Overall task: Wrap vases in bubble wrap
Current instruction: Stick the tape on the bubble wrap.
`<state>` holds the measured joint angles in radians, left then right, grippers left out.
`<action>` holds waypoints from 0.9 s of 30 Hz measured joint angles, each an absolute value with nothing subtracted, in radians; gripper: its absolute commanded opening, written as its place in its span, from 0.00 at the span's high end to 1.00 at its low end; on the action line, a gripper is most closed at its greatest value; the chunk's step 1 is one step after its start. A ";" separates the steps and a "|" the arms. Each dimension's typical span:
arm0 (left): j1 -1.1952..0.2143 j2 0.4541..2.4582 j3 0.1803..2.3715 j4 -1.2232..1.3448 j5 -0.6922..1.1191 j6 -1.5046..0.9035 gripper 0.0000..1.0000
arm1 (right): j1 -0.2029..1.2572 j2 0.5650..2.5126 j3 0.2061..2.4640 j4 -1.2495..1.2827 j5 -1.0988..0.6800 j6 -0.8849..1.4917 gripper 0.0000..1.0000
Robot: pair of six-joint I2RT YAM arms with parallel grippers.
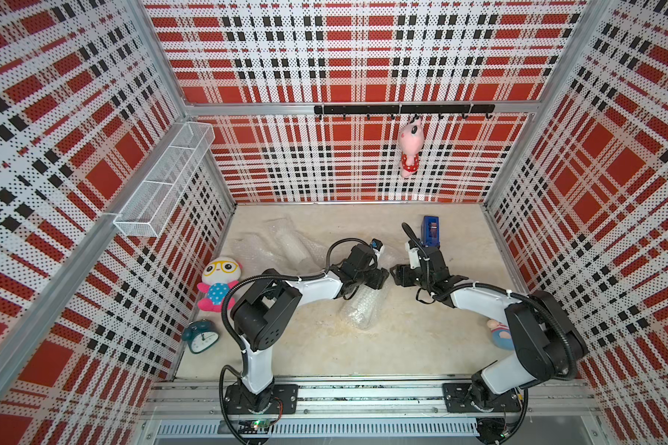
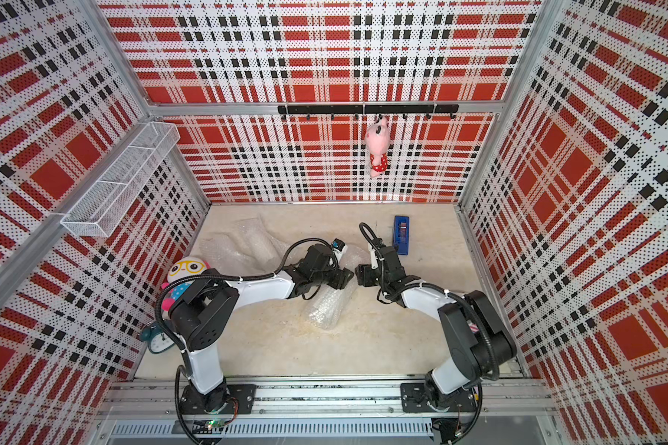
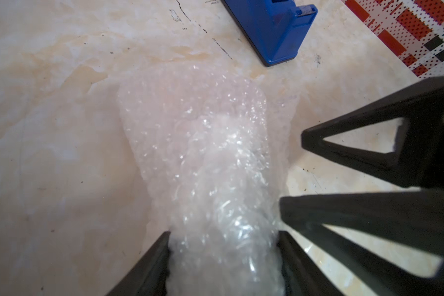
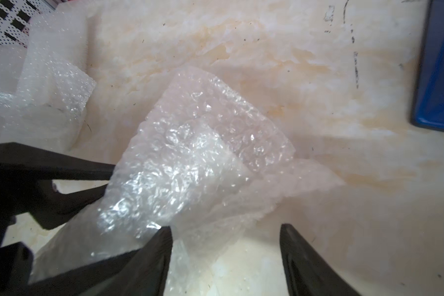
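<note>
Here, left pincer clasps bubble wrap.

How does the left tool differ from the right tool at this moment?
Left tool is shut on the wrapped bundle, touching both its sides; right tool stands open, gripping nothing. Left tool's gap is filled by the bundle; right tool's gap shows only a loose wrap flap and bare table. Both face each other over that bundle.
</note>
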<state>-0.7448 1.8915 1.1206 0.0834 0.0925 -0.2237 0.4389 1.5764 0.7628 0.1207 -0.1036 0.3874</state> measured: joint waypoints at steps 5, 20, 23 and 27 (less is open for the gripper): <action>-0.741 1.892 1.121 0.080 0.080 -0.232 0.35 | 0.442 1.619 0.828 0.099 -0.103 0.387 0.30; -0.743 1.891 1.121 0.080 0.082 -0.239 0.36 | 0.443 1.675 0.906 0.123 -0.105 0.396 0.27; -0.742 1.891 1.121 0.080 0.083 -0.244 0.36 | 0.444 1.621 0.880 0.110 -0.097 0.387 0.27; -0.741 1.890 1.121 0.080 0.083 -0.250 0.36 | 0.444 1.518 0.787 0.110 -0.093 0.385 0.29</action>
<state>-0.7410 1.8904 1.1206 0.0799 0.0826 -0.2504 0.4442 1.5185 0.7872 0.1097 -0.0925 0.3851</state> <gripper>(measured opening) 0.645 0.719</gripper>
